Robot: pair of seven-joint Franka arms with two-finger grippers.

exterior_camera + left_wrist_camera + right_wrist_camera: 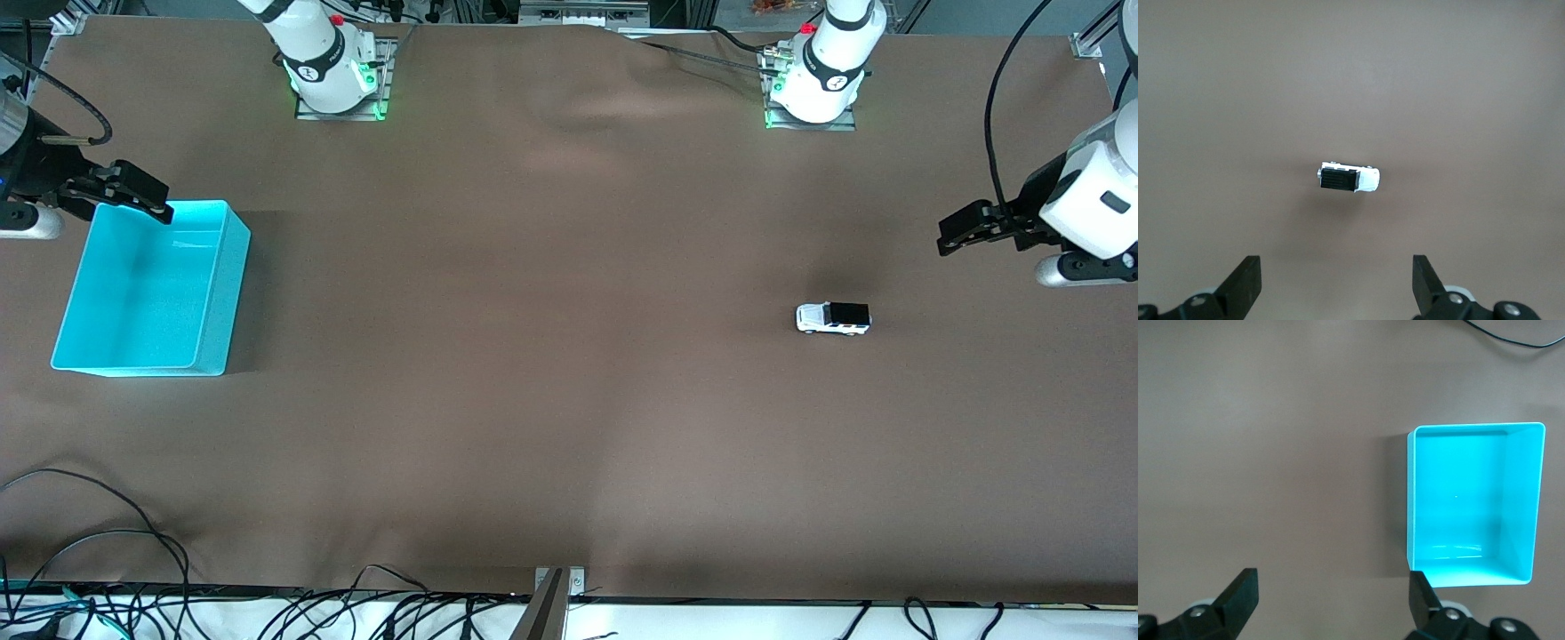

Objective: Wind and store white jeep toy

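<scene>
The white jeep toy [833, 318] with its black roof stands on the brown table toward the left arm's end. The left wrist view looks down on the jeep [1349, 177]. My left gripper [953, 233] hangs open in the air beside it, over the table's end, and nothing is between its fingers [1337, 280]. The empty cyan bin [142, 293] sits at the right arm's end. My right gripper [156, 200] is open over the bin's corner, the one closest to the robot bases. The right wrist view shows the bin [1521, 500] beside the gripper [1331, 597].
The two arm bases [333, 76] [813, 84] stand along the table edge farthest from the front camera. Loose black cables [107, 551] lie along the nearest edge, by a small metal bracket [560, 582]. Brown cloth covers the table between bin and jeep.
</scene>
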